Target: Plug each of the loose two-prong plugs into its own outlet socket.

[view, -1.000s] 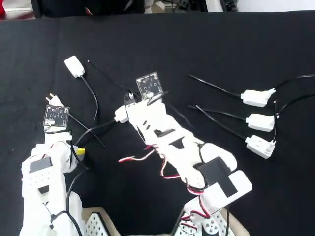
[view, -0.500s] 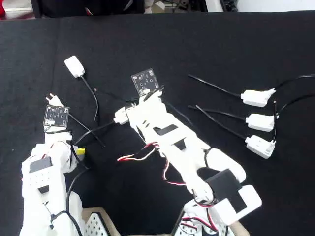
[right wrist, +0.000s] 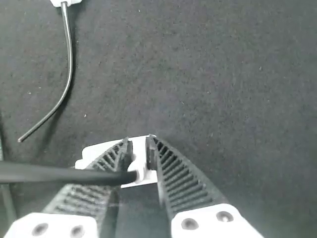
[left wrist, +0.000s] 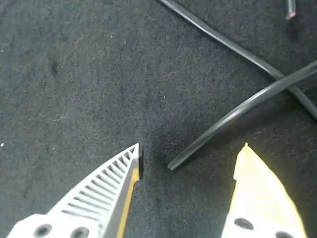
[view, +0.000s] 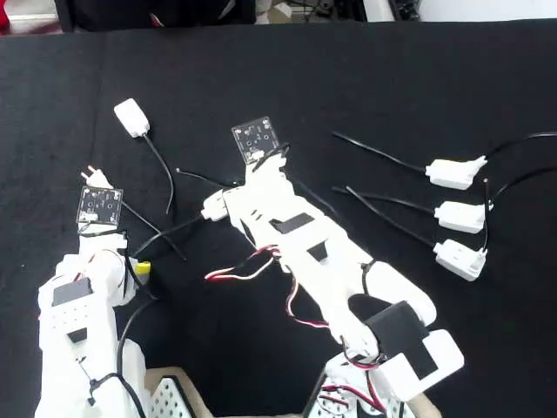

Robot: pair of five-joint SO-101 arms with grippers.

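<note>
As right hand point(right wrist: 137, 145) clamps, plug point(right wrist: 93, 150) sits between its jaws.

Black cloth worktop point(view: 365, 78), fuzzy weave, runs under and all around both grippers. Below the left gripper point(left wrist: 190, 151) is plain dark cloth, with a pale lint thread point(left wrist: 52, 117) near it. Ahead of the right gripper point(right wrist: 137, 144) is the same cloth with a few white lint specks point(right wrist: 85, 115) scattered over it. Past the worktop's far edge, well apart from both grippers, there is a red strip point(view: 30, 29) on the left gripper's side, a white surface point(view: 487, 9) on the right gripper's side, and dark clutter point(view: 322, 9) between them. Behind the grippers, at the near edge, are a white perforated plate point(view: 170, 401) and a tan board point(view: 165, 374).
</note>
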